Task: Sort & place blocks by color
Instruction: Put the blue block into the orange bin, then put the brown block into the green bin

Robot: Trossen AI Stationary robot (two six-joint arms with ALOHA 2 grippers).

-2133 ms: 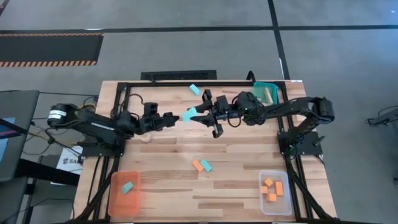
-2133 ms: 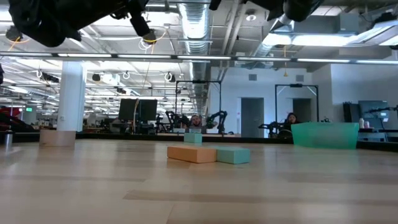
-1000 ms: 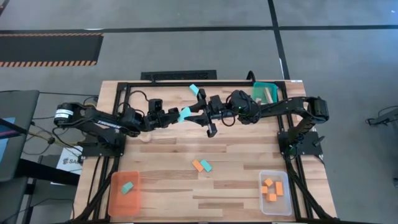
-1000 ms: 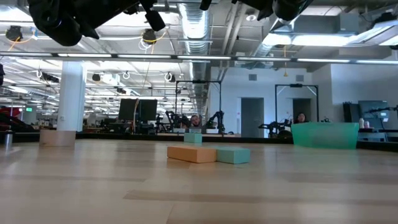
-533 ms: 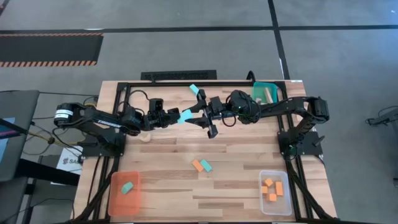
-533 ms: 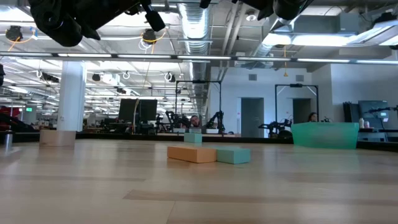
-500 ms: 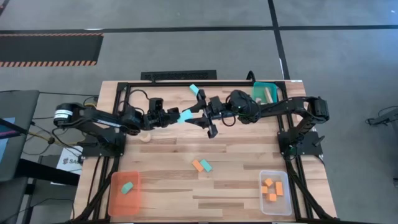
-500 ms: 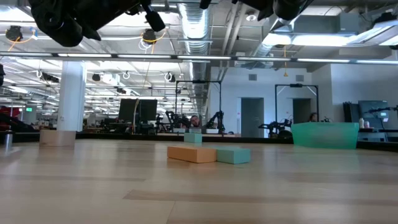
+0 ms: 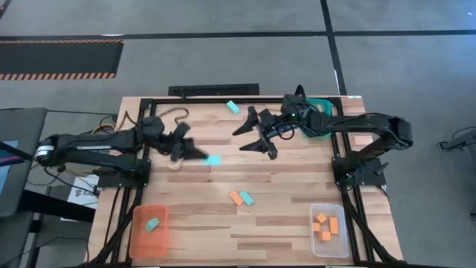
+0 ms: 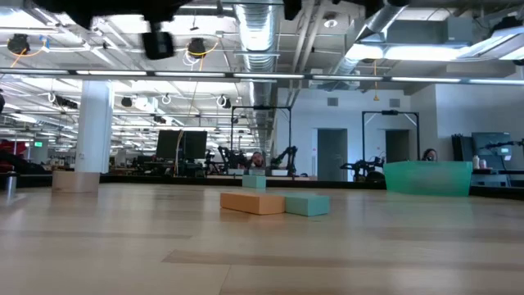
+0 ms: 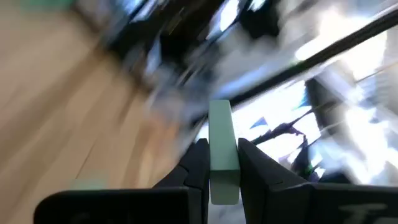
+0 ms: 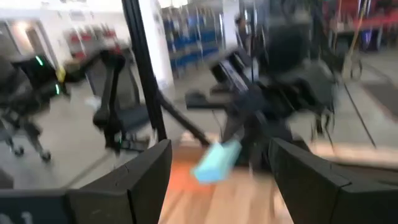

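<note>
A light teal block hangs above the table's middle left, with my left gripper shut on it; the left wrist view shows the block between the fingers. To its right my right gripper stands wide open with nothing in it, facing that block. Another teal block lies at the far edge. An orange block and a teal block lie side by side at the middle, flat on the wood. A tan block lies under the left arm. My left gripper pinches the teal block by its two broad faces between the two fingers. The fingers come level from the table's left. The block's free end sticks out past the fingertips, and the block is lifted clear of the table.
An orange tray at the near left holds one teal block. A clear tray at the near right holds several orange blocks. A teal tray with tan blocks stands at the far right. Black frame rails run along the table's sides.
The teal block has passed from my right gripper to my left. The right fingers have opened wide and drawn back toward the table's right. My left gripper has lowered the block a little, still clear of the table.
</note>
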